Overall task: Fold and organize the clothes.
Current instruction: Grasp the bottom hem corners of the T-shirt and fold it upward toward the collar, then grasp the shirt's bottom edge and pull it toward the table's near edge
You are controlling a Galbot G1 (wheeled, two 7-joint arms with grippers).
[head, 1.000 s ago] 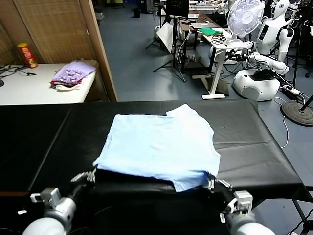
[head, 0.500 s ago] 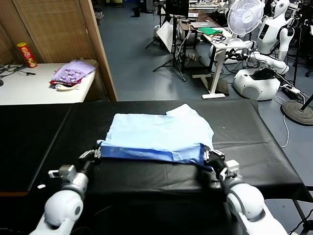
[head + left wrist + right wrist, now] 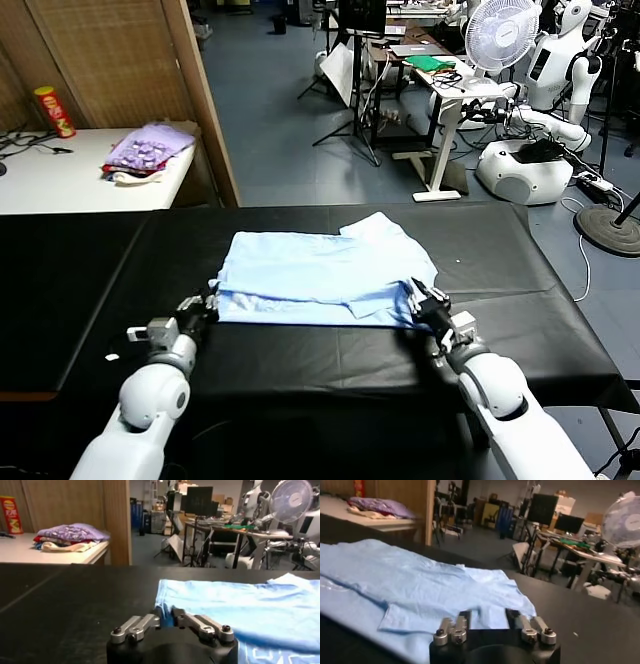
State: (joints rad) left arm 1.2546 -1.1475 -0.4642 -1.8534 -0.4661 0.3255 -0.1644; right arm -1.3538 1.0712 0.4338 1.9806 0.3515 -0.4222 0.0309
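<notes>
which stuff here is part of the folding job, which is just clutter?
Job:
- pale blue T-shirt, near hem folded up, on the black table
- left gripper at its near left corner, open
- right gripper at its near right corner, open

Lying about:
- lavender cloth pile on the white side table
- red can
- white fan

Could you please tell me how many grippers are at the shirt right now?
2: the left gripper at the shirt's near left corner, the right gripper at its near right corner.
</notes>
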